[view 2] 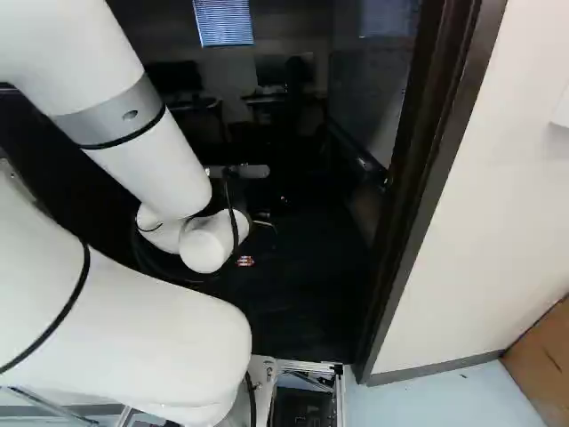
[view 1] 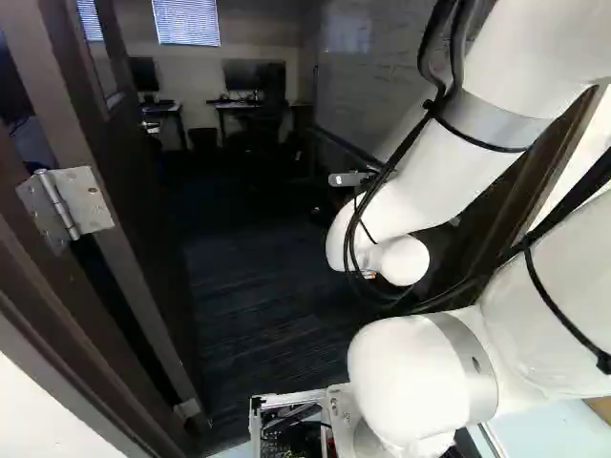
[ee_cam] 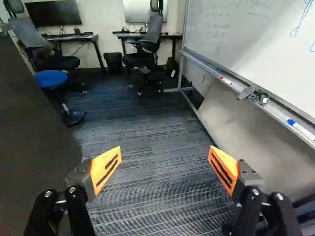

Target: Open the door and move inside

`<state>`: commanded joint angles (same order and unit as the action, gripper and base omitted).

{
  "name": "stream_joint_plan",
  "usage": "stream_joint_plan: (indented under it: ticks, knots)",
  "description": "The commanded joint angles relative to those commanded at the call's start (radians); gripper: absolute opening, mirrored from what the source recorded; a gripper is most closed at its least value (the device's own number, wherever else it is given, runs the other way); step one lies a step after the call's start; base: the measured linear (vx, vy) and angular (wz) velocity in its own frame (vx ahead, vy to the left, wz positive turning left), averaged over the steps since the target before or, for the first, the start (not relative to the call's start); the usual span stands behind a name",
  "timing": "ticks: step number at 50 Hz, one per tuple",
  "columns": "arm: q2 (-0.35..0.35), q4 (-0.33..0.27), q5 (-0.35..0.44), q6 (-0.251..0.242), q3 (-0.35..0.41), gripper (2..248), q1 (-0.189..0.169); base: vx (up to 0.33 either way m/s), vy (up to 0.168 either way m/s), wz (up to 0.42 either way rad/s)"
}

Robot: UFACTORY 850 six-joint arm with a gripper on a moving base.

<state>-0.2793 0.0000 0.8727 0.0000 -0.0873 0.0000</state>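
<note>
The white arm [view 1: 430,172] is reaching through the door frame [view 2: 436,160], its gripper [ee_cam: 165,151] hanging released above the carpet [ee_cam: 157,196] (the door [view 1: 57,95] is standing open along the carpet's left edge).

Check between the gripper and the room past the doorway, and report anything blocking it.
Nothing visible blocks it: the dark brown door stands open, and dark striped carpet lies ahead of the black, orange-padded gripper, with a metal-framed whiteboard alongside.

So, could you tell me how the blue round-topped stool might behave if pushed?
The stool would probably sway or tip, since it stands on one slim post. Its round dark base shows no casters, so it would likely rock or drag rather than roll away.
</note>
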Motion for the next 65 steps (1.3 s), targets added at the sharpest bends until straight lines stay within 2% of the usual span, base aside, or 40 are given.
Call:
stream_joint_plan:
  ticks: [19, 65]
  knots:
    - [0.0, 0.0, 0.0, 0.0, 0.0, 247, 0.0, 0.12, 0.005, 0.006]
    - [0.0, 0.0, 0.0, 0.0, 0.0, 247, 0.0, 0.125, 0.03, 0.135]
